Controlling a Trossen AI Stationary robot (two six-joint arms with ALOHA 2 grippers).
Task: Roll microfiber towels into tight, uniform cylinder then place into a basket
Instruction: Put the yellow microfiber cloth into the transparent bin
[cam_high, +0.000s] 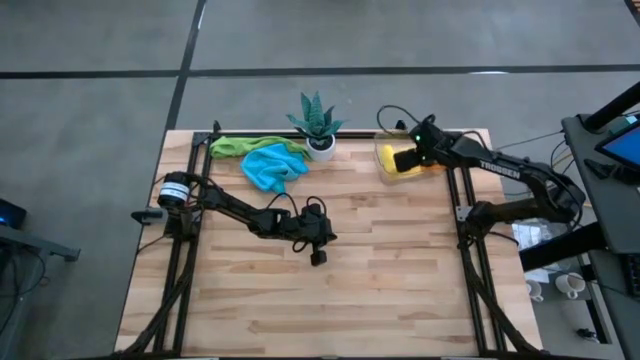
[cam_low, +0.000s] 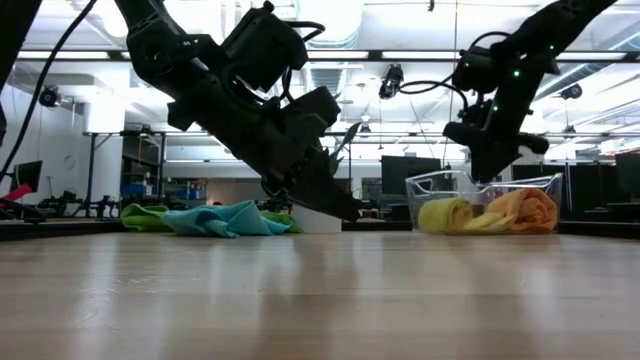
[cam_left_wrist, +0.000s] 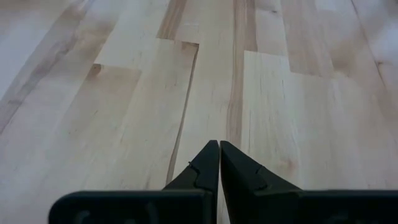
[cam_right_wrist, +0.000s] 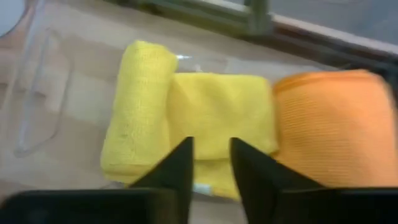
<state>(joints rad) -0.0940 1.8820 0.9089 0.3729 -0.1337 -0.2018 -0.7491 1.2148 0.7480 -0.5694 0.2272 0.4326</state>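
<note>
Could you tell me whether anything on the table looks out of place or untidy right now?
Yes: the light blue towel and green towel lie crumpled and unrolled beside the potted plant, while the basket holds a yellow towel and an orange towel.

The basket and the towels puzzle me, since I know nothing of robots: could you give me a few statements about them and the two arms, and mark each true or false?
1. A yellow towel and an orange towel lie in the clear basket. True.
2. The light blue towel is in the basket too. False: it lies loose on the table beside the green towel, near the potted plant.
3. The right gripper is over the basket, its jaws slightly apart. True.
4. The left gripper holds a towel. False: its jaws are shut on nothing, above bare wood.
5. The plant stands inside the basket. False: it stands beside it on the table.
</note>
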